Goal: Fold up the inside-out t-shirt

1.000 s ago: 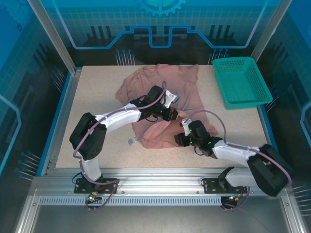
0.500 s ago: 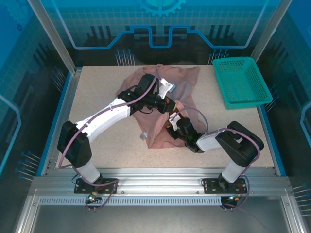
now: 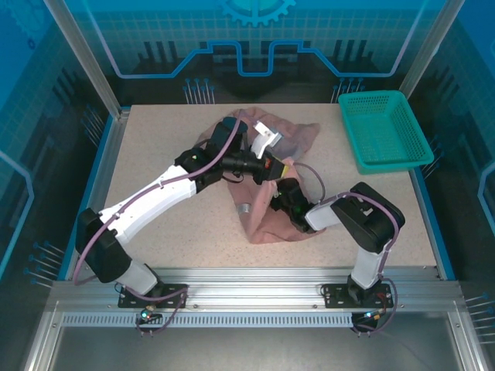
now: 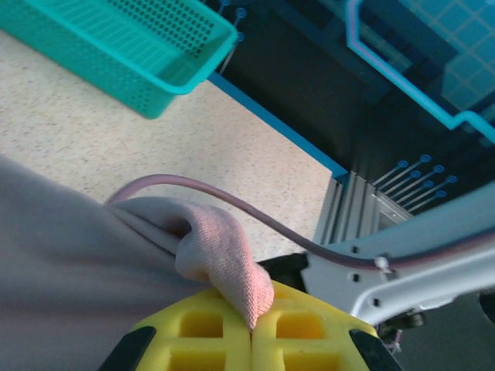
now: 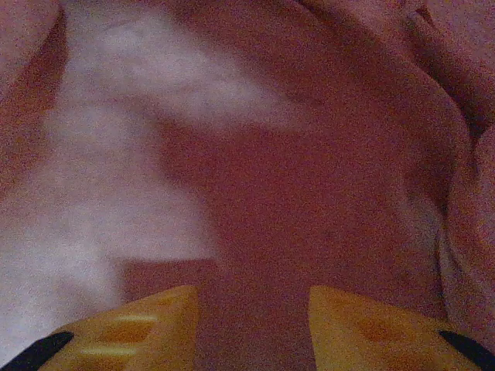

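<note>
While my left gripper (image 4: 251, 344) pinches shut on a fold of the dusty salmon-pink soft cloth t-shirt (image 4: 77, 255), my right gripper (image 5: 251, 301) stands with its jaws parted, low over the same cloth. The shirt lies bunched on the speckled beige tabletop (image 3: 155, 154), not touching the teal plastic mesh basket (image 3: 384, 131) at the far right corner.

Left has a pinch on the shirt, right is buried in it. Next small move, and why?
Probably close the right gripper on the t-shirt fabric just ahead. Its jaws stand apart with cloth all around, and the left gripper is shut on a fold, anchoring the shirt.
</note>
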Motion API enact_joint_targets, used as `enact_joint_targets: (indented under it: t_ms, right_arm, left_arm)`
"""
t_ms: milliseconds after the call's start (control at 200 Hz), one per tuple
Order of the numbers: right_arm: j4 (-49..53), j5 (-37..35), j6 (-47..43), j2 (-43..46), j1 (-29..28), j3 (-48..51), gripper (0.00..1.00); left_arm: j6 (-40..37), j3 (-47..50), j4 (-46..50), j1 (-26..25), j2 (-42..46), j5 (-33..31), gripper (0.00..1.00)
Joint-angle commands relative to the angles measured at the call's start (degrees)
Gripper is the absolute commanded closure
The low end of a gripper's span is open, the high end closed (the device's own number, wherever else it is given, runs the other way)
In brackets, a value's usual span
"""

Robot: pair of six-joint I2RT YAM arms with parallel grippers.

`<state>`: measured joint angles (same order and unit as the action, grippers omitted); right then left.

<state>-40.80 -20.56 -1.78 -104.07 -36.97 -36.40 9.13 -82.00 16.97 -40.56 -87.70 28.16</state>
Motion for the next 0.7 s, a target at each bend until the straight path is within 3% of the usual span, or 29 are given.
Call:
enact_joint_targets:
  t_ms: [0, 215, 695]
  right_arm:
    - [-1.89, 0.46, -1.4, -0.18, 1.37, -1.84, 0.57]
    - [1.44, 0.63, -1.01, -0.91, 1.64, -4.94, 0.57]
    - [21.77, -2.47, 2.8, -6.22, 3.28, -19.74, 0.44]
  left_arm:
    - [0.34, -0.29, -1.93, -1.9, 2.95, 2.56, 1.0]
    - [1.45, -0.91, -3.96, -2.57, 5.22, 4.11, 1.0]
    - [1.86, -5.5, -8.12, -2.88, 10.91, 9.05, 1.0]
